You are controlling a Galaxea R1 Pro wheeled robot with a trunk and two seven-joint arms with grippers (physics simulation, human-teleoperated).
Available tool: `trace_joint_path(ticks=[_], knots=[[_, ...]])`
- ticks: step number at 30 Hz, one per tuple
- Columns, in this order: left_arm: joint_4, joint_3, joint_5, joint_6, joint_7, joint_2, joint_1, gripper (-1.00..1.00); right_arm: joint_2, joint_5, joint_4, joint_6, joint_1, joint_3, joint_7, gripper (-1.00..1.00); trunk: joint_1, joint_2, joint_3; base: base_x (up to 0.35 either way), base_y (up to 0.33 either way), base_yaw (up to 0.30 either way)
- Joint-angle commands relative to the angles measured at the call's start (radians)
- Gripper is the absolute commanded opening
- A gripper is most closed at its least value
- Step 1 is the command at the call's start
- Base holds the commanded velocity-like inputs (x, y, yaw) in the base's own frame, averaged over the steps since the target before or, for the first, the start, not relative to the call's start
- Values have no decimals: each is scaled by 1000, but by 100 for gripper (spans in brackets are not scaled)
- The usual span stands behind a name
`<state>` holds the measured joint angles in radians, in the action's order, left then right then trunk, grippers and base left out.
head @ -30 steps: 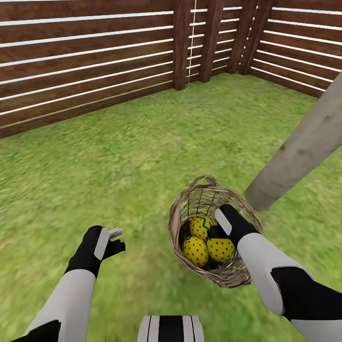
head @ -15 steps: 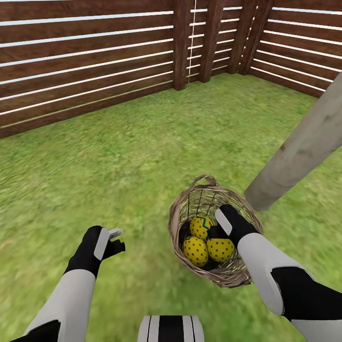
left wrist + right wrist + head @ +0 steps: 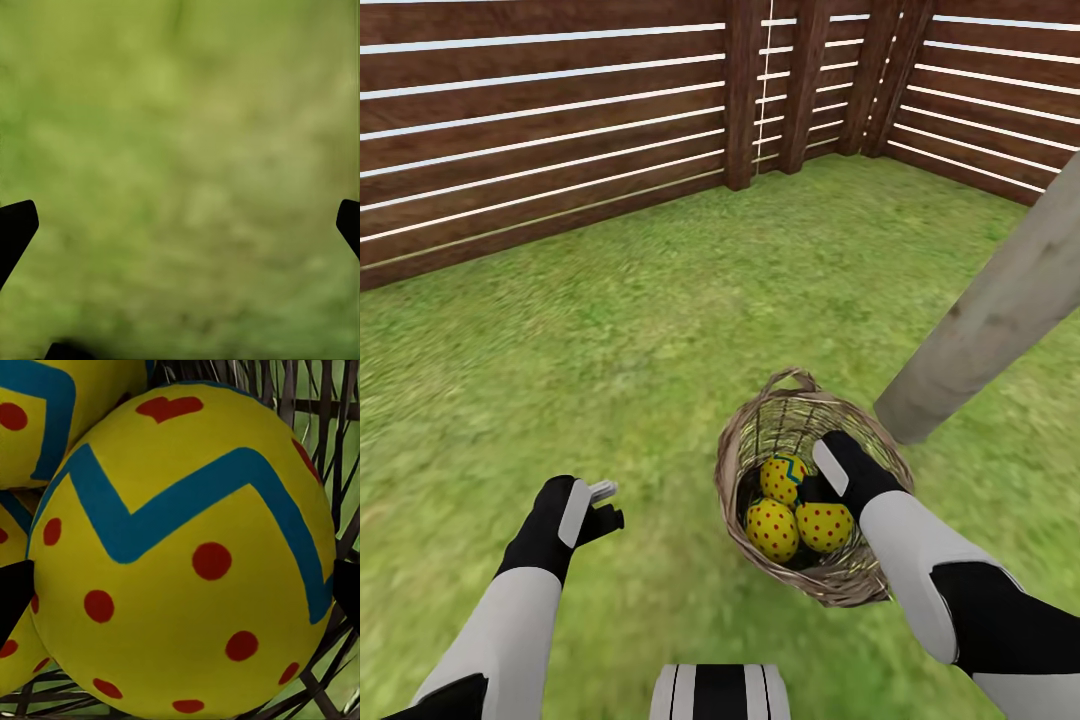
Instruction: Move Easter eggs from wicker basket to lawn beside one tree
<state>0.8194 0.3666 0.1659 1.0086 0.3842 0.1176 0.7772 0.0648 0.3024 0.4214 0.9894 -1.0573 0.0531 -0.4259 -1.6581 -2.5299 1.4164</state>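
Between the right gripper's (image 3: 180,585) two dark fingertips, spread wide at either edge of the right wrist view, sits a yellow egg (image 3: 184,577) with a blue zigzag band, red dots and a red heart; the tips flank it, but whether they touch it I cannot tell; two more eggs (image 3: 45,412) press against it, and dark wicker strands cross behind. Seen from the head, the right gripper (image 3: 822,490) reaches down into the wicker basket (image 3: 750,440), where three eggs (image 3: 785,510) lie bunched together; the basket rests on the lawn (image 3: 660,300) just beside the pale tree trunk (image 3: 980,320). Left gripper (image 3: 605,505): fingers apart, holding nothing, hovering over blurred grass; behind runs the slatted brown fence (image 3: 540,130).
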Motion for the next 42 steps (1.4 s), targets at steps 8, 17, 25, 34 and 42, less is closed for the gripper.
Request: trace_joint_path(ticks=[8,17,25,34,42], knots=[[-5,4,10,-1,8,-1,1,100,-2,7,-2,5,0,5,-8,-100,4,2,-30,0,0,0],[-26,33,9,-4,7,-1,1,100,-2,6,-5,5,0,5,-8,-100,8,4,-65,0,0,0],[-38,37,9,-4,13,-2,1,100,5,6,34,26,0,8,-11,-100,11,6,-96,0,0,0],[-65,39,10,-6,10,-2,1,100,4,5,39,24,0,5,-11,-100,15,8,-131,-216,0,0],[-68,40,10,-7,8,-1,1,100,10,9,207,28,0,8,-11,-100,19,10,-162,-65,0,0]])
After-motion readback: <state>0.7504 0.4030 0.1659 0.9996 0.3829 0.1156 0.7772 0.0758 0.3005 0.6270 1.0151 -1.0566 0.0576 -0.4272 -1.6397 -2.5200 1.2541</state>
